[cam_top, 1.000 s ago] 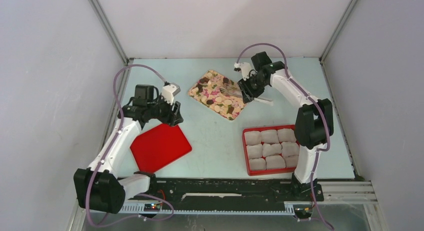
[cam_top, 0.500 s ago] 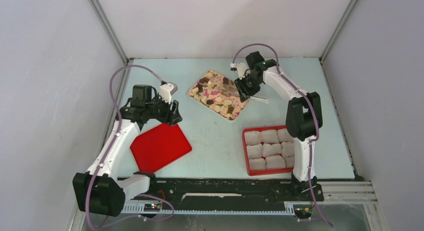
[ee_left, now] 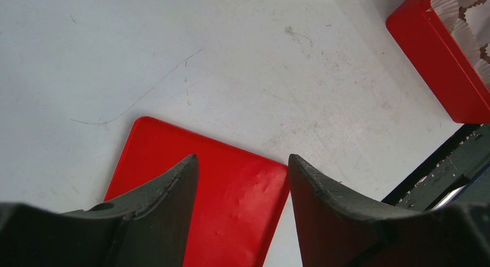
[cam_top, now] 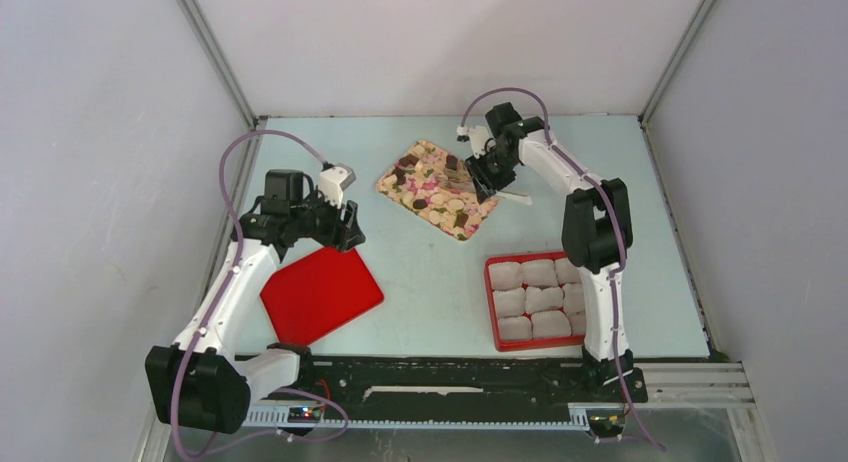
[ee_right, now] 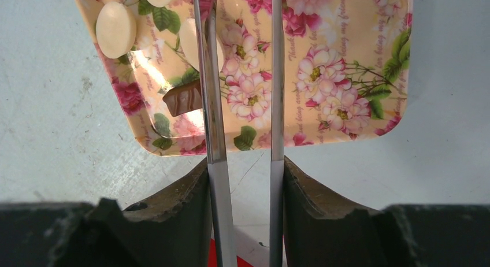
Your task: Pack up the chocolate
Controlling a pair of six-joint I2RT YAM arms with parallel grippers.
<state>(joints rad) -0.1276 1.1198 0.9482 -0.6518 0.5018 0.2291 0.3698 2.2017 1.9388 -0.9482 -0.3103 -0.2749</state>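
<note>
The chocolate, dark brown and pale cream lumps, lies on a flowered tray. In the right wrist view a cream disc and a brown piece lie near the tray's near left corner. My right gripper is shut on metal tongs, whose two arms reach out over the tray. The brown piece sits just left of the left arm; the tips are cut off at the top. My left gripper hangs open and empty over a flat red lid.
A red box filled with crinkled white paper cups stands at the near right, by the right arm's base. The red lid lies at the near left. Grey walls close in the table on three sides.
My right arm has moved down and slightly left, lowering the tongs over the flowered tray. The left arm has barely moved.
</note>
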